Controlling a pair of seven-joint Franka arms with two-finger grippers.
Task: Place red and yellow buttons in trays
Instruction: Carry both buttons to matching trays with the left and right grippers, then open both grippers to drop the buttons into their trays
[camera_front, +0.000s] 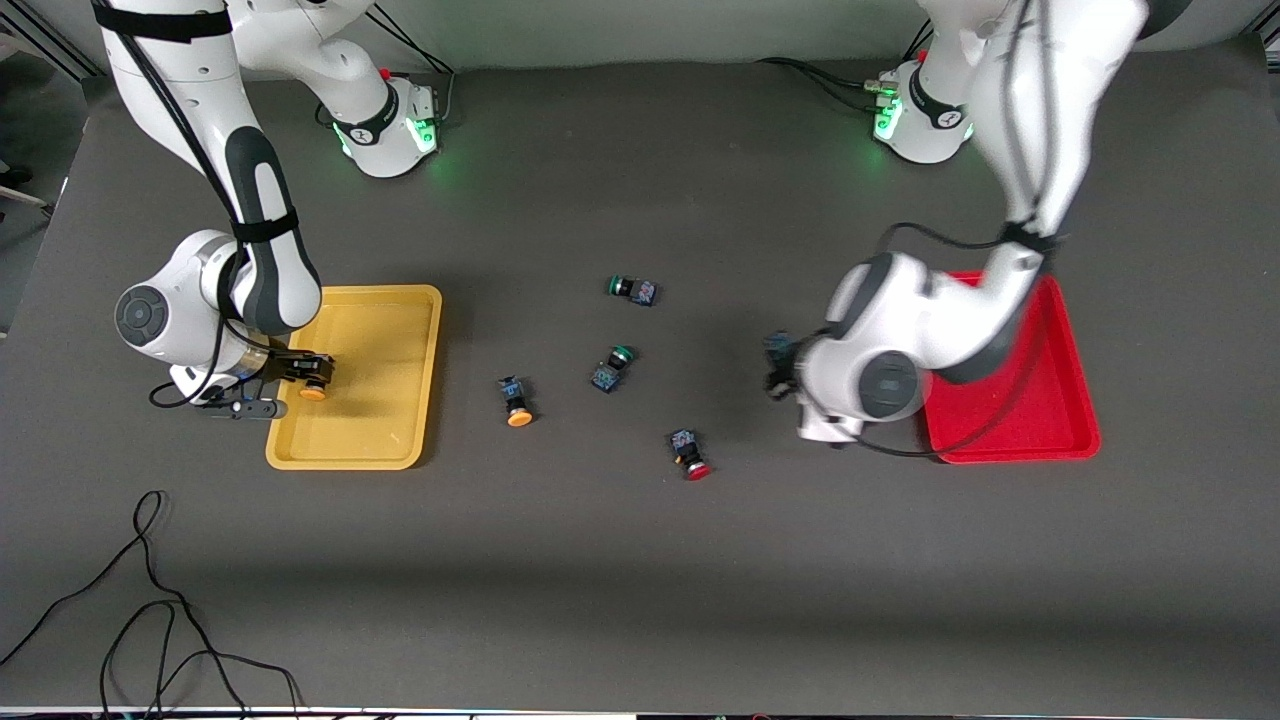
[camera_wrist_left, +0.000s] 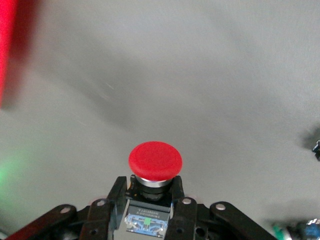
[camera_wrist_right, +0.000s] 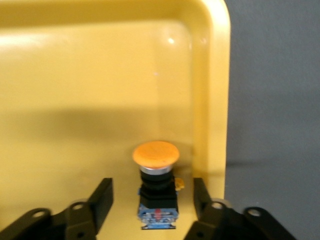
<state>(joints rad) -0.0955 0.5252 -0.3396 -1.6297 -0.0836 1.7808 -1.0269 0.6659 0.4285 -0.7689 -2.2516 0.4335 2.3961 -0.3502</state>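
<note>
My right gripper is open, low over the yellow tray at its edge toward the right arm's end of the table. A yellow button lies in that tray between the fingers, clear of both. My left gripper is shut on a red button and holds it over the table beside the red tray, which the left arm partly hides. A second yellow button and a second red button lie on the table between the trays.
Two green-capped buttons lie mid-table, farther from the front camera than the loose yellow and red ones. A black cable loops on the table near the front edge at the right arm's end.
</note>
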